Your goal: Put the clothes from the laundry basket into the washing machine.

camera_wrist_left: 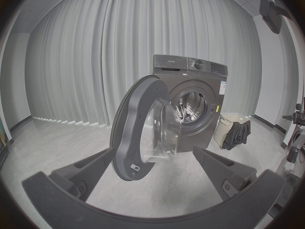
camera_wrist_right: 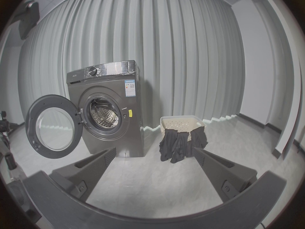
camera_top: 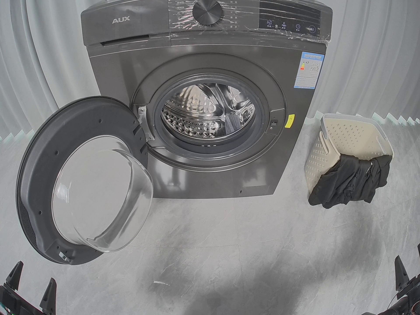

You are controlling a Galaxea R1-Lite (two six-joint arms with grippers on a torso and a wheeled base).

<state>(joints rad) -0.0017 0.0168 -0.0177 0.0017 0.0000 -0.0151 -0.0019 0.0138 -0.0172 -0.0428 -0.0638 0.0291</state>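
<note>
One washing machine point(camera_top: 113, 71); one round door point(camera_top: 43, 171), swung open; one steel drum point(camera_top: 205, 110); one control dial point(camera_top: 207, 11); one detergent drawer point(camera_top: 131, 40); two stickers on front: one blue-and-white label point(camera_top: 309, 70), one small yellow tag point(camera_top: 289, 120); one cream laundry basket point(camera_top: 354, 134); one heap of dark clothes point(camera_top: 350, 180) over its rim, number of pieces unclear; two grippers, left gripper point(camera_top: 35, 273) and right gripper point(camera_wrist_right: 154, 151), two fingers each.

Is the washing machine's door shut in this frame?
No, the door hangs swung wide open at the robot's left of the washing machine, baring the drum.
</note>
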